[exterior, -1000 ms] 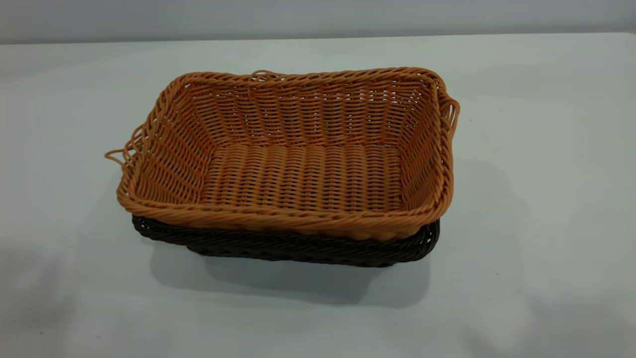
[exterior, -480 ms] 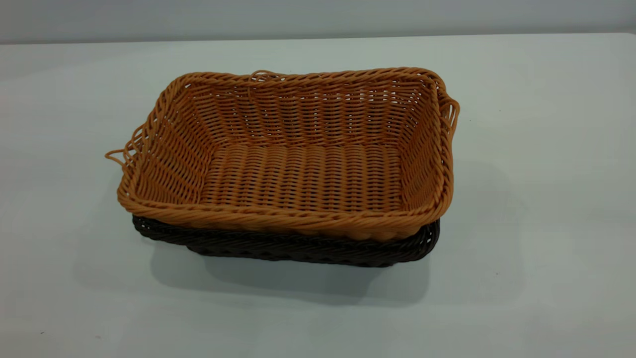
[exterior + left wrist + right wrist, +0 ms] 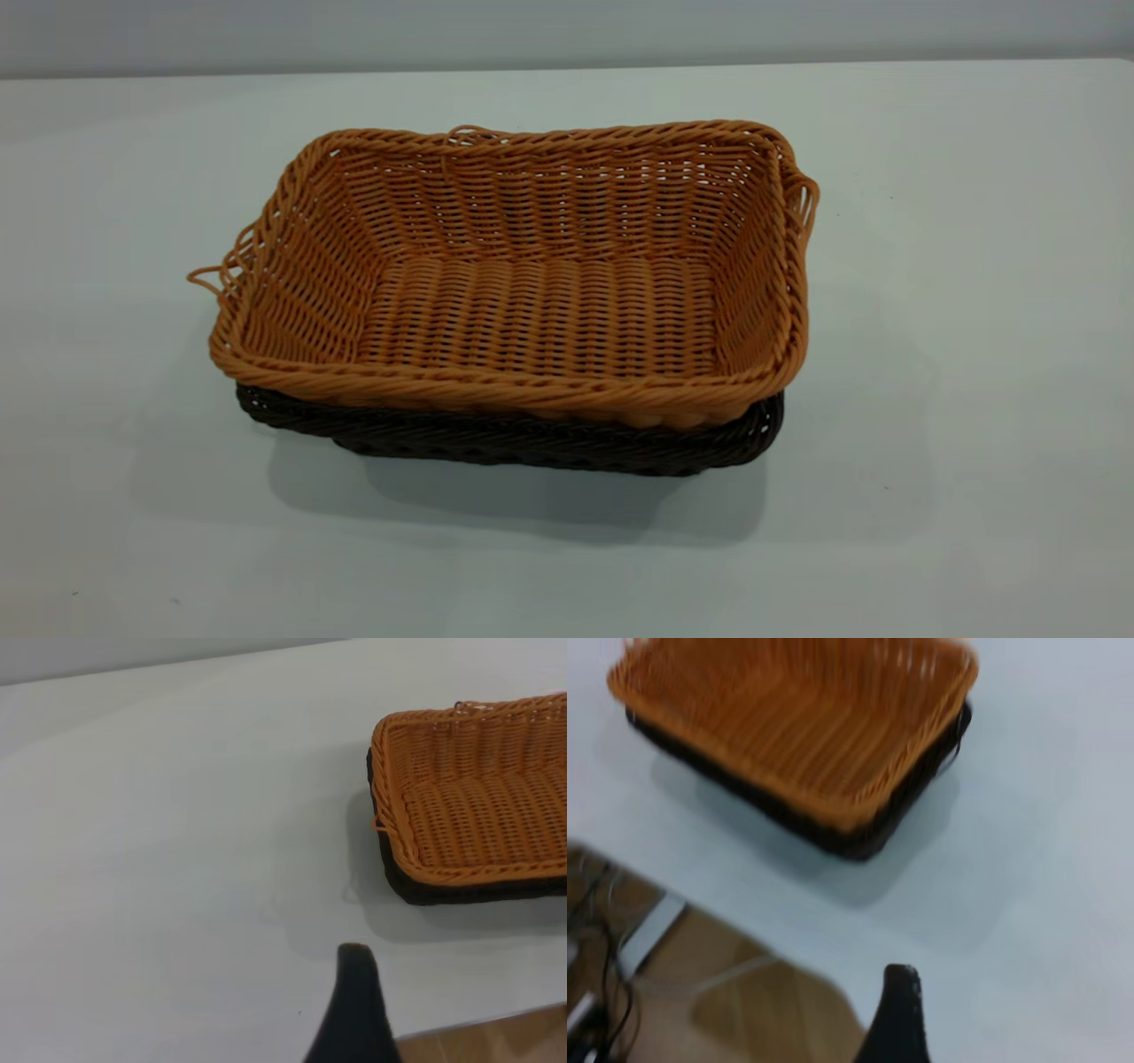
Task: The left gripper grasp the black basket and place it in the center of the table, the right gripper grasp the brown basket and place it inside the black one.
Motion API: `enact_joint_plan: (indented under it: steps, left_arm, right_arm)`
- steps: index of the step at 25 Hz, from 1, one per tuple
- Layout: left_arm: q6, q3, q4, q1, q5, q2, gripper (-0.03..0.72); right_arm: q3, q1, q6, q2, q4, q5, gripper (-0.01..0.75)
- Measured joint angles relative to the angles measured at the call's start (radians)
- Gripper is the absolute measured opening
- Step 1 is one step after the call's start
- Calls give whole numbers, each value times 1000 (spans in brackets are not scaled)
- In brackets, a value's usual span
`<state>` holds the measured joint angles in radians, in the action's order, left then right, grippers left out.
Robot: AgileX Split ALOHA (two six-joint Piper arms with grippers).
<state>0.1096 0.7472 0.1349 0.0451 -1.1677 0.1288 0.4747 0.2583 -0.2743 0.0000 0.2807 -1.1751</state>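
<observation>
The brown basket [image 3: 532, 275] sits nested inside the black basket [image 3: 532, 447] in the middle of the table [image 3: 974, 354]; only the black one's rim and lower wall show beneath it. Both grippers are out of the exterior view. In the left wrist view the stacked baskets [image 3: 478, 815] lie far off, and my left gripper [image 3: 438, 1028] shows one dark finger [image 3: 356, 1010] with nothing beside it, over the table's near edge. In the right wrist view my right gripper [image 3: 966, 1028] shows one dark finger [image 3: 897, 1019], well away from the baskets [image 3: 806, 735], holding nothing.
Loose strand loops stick out from the brown basket's left [image 3: 217, 270] and right [image 3: 806, 204] rims. The table's edge and wooden floor [image 3: 744, 1001] show in the right wrist view, with cables at the side [image 3: 594, 992].
The faint arm shadows on the table's front corners have faded out of the exterior view. The nested baskets have not moved.
</observation>
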Motion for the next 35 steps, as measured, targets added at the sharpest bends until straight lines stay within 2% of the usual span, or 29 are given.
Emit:
enact_joint_plan:
  steps: [7,16,35]
  left_arm:
    - [1,-98,1,0,5,-103,529]
    - [51,-254,-1,0,39,-108,529]
    - [42,-257,-19,0,39,-108,529]
  right_arm:
    - [-1,17,-1,-16,0,3,584]
    - [-1,21,0,-16,18,3,584]
    - [-1,21,0,-16,22,3,584]
